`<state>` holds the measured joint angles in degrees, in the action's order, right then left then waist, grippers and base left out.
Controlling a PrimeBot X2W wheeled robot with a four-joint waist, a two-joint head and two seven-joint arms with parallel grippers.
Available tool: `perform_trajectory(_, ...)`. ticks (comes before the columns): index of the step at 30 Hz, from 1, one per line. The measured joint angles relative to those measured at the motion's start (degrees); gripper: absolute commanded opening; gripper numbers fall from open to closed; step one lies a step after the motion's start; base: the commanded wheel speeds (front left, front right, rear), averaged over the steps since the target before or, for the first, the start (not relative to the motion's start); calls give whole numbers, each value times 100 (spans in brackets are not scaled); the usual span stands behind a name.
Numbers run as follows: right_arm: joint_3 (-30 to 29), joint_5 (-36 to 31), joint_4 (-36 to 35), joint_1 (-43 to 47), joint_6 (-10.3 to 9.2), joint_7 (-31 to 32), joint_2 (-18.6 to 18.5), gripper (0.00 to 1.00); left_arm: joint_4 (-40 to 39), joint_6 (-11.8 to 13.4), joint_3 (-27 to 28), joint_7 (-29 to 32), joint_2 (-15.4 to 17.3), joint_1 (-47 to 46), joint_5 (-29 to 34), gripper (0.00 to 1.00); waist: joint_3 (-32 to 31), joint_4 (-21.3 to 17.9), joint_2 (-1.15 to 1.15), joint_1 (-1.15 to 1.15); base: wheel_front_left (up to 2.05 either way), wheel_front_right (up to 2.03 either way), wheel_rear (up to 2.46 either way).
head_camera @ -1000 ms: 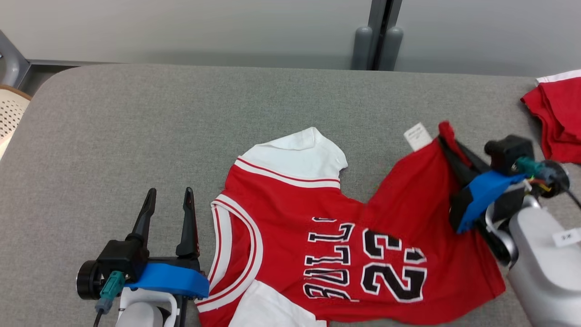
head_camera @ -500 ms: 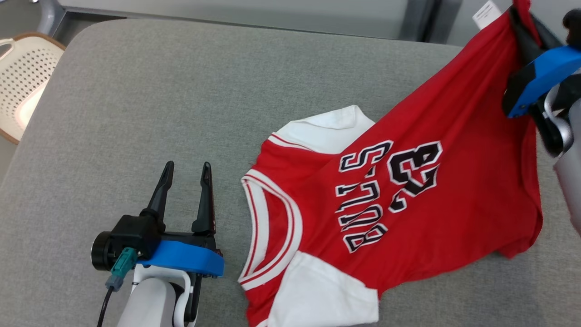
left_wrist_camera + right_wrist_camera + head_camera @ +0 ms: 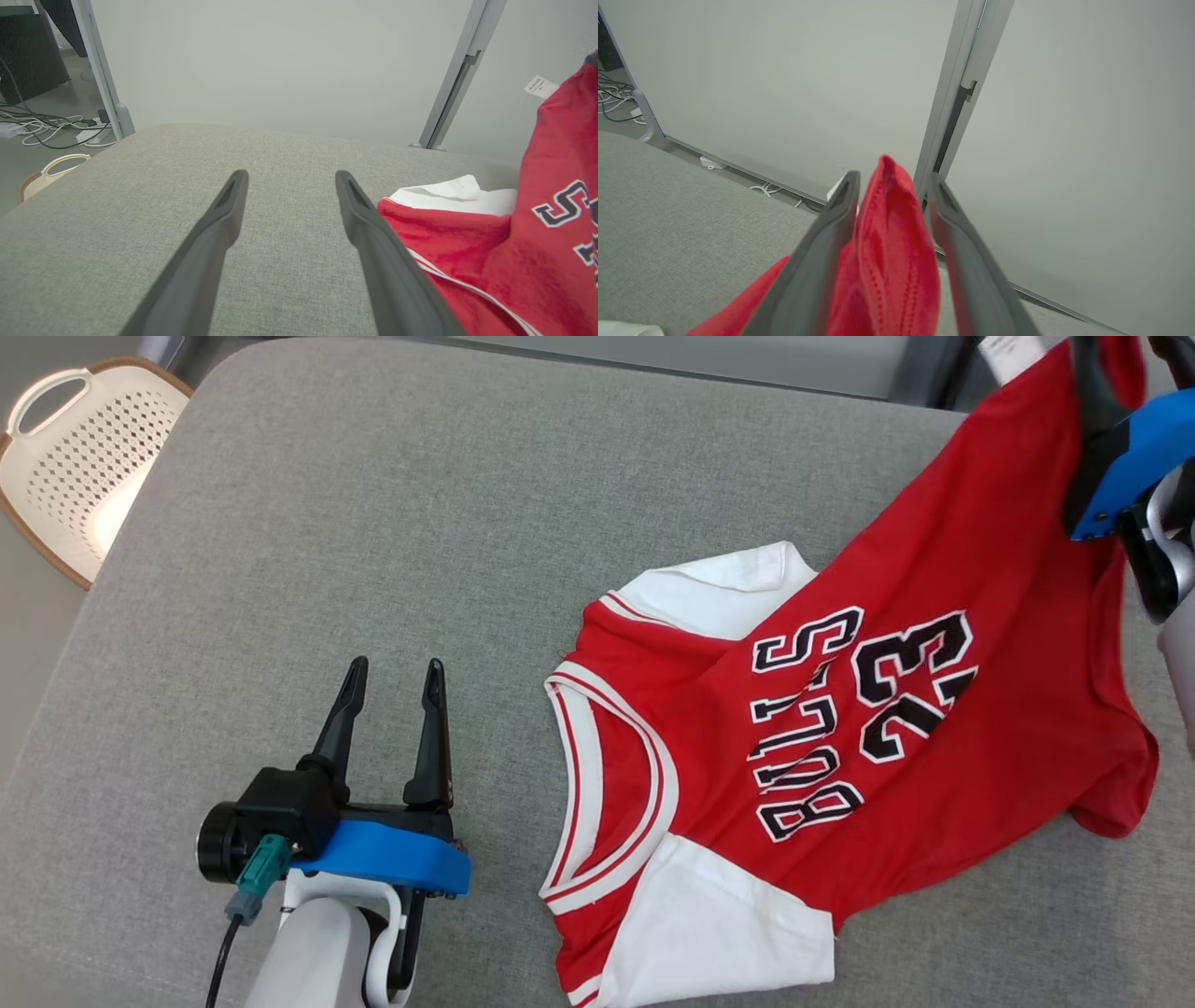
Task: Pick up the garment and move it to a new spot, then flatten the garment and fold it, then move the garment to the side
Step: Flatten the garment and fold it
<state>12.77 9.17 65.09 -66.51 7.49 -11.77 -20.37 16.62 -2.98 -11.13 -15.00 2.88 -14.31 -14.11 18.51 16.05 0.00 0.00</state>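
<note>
A red jersey-style garment (image 3: 840, 709) with white sleeves and black lettering lies on the grey table (image 3: 373, 523), right of centre. Its hem corner with a white tag is held up at the top right, where my right gripper (image 3: 1097, 373) is. In the right wrist view my right gripper (image 3: 893, 175) has its fingers parted, with a bunched ridge of the garment (image 3: 892, 261) standing between them. My left gripper (image 3: 396, 665) hovers open and empty above the table, left of the collar. The left wrist view shows my left gripper (image 3: 290, 175) with the garment (image 3: 537, 242) just off its right finger.
A white perforated basket (image 3: 75, 457) stands on the floor off the table's far left corner. Cables (image 3: 46, 130) lie on the floor beyond it. A pale wall with a grey upright post (image 3: 962, 84) runs behind the table's far edge.
The head camera has swung, shifting the whole picture. My right gripper has lifted the hem corner higher, and its fingers have parted from a tight pinch. The left gripper has stayed put.
</note>
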Motion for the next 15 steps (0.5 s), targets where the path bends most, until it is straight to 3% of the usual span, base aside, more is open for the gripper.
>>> perform_trajectory(8, -20, 172, -296, 277, 0, -311, 87, 100, 42, -9, 159, 0, -2, 139, 163, 100, -238, -295, 0, 0, 0, 0, 0)
perform_trajectory(15, -390, 502, -2125, 1625, 0, -326, 136, 100, 45, -60, 483, 0, -1, 425, 381, 100, -531, -736, 0, -1, 0, 0, 0)
